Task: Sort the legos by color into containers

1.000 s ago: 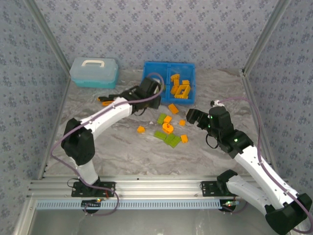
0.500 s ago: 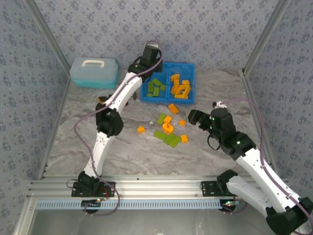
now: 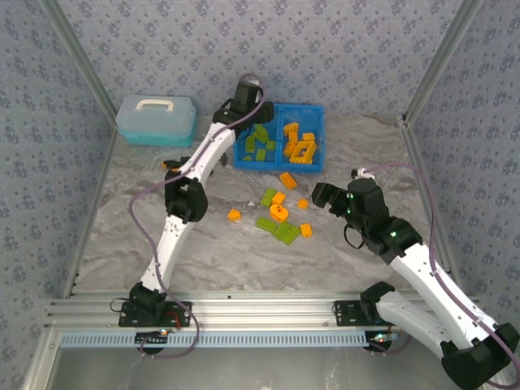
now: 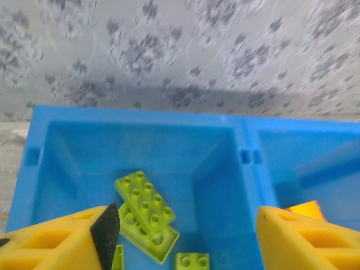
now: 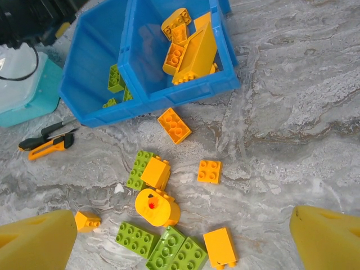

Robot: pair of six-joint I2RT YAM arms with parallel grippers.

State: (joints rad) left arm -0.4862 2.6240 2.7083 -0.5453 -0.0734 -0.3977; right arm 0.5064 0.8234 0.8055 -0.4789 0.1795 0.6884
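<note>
- The blue bin sits at the far edge of the table, tight against the patterned back wall, with a teal lidded box just to its left.
- There is open marble to the right of the bin and along the near side of the table.
- An orange-and-black knife lies near the bin's left front corner.
- The left gripper hangs over the bin's left compartment, close to the back wall. Its yellow fingers are spread wide with nothing between them.
- Below it, lime green legos lie on that compartment's floor.
- The right compartment holds the orange legos, the big open frame leaning among them.
- Loose pieces lie in front of the bin. 1 orange brick is just beside its front wall. Then come the round orange piece, a cluster of green bricks and a small orange square.
- The right gripper hovers just right of that pile, above the table. Its jaws gape wide apart and are empty, touching nothing.
</note>
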